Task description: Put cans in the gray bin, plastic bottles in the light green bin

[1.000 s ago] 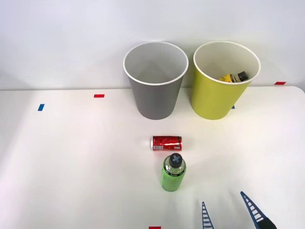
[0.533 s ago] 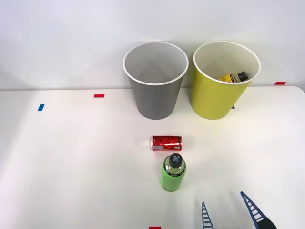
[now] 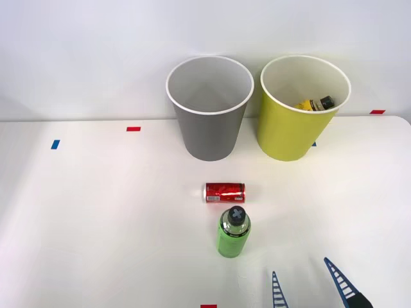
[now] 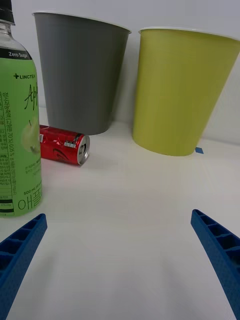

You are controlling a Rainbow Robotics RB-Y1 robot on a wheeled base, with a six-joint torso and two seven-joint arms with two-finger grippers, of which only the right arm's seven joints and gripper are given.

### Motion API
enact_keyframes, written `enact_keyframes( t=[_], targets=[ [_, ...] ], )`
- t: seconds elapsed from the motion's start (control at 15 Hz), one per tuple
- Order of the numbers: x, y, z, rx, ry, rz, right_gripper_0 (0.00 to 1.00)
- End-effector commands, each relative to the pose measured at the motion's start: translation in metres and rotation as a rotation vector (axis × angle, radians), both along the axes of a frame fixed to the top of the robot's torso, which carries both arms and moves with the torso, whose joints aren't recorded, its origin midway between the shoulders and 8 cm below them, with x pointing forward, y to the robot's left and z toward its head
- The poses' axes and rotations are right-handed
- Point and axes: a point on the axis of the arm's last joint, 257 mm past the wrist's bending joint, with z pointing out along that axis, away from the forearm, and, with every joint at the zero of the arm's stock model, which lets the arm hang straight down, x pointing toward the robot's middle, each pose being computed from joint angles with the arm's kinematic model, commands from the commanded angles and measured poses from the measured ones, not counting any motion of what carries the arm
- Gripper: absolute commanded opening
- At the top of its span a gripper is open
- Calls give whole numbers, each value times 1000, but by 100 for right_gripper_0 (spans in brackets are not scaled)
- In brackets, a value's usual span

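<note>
A short red can lies on its side in the middle of the white table. Just in front of it stands a green plastic bottle with a dark cap, upright. The gray bin and the light green bin stand side by side at the back. A yellow-labelled bottle with a black cap lies inside the light green bin. My right gripper is open at the near edge, to the right of the green bottle, holding nothing.
Small red tape marks and a blue tape mark sit on the table. A white wall rises right behind the bins. Bare table lies to the left and between my gripper and the light green bin.
</note>
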Motion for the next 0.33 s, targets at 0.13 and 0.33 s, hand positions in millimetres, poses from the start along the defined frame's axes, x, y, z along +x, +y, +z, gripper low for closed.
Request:
enact_keyframes(
  t=[0.13, 0.33],
  targets=[
    [0, 0, 0, 0, 0, 0, 100],
    [0, 0, 0, 0, 0, 0, 100]
  ],
)
